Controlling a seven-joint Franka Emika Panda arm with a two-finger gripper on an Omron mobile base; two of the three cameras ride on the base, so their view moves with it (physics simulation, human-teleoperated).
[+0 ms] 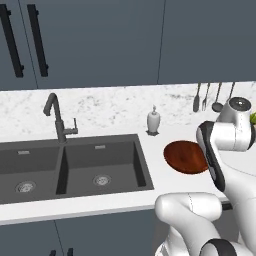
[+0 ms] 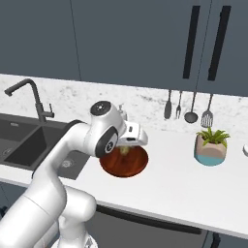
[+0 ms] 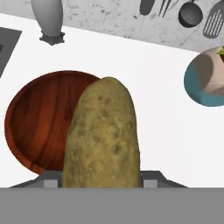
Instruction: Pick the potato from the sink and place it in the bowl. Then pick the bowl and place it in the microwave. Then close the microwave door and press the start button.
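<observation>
Potato (image 3: pixel 103 135) clamped in gripper (image 3: pixel 101 177) — above bowl (image 3: pixel 41 118).

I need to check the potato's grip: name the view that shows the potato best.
Hand view: the potato stands large and close, above the bowl. Right base view shows a sliver under the gripper; in the left, the arm hides it.

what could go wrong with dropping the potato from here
1. In the hand view the potato, held in the jaws, hangs over the bowl's right edge rather than its middle, so a release now could strike the rim and roll onto the counter.
2. The bowl is shallow, so even a drop inside might bounce out.
3. The soap dispenser and potted plant stand nearby; a wide swing could knock them.
</observation>
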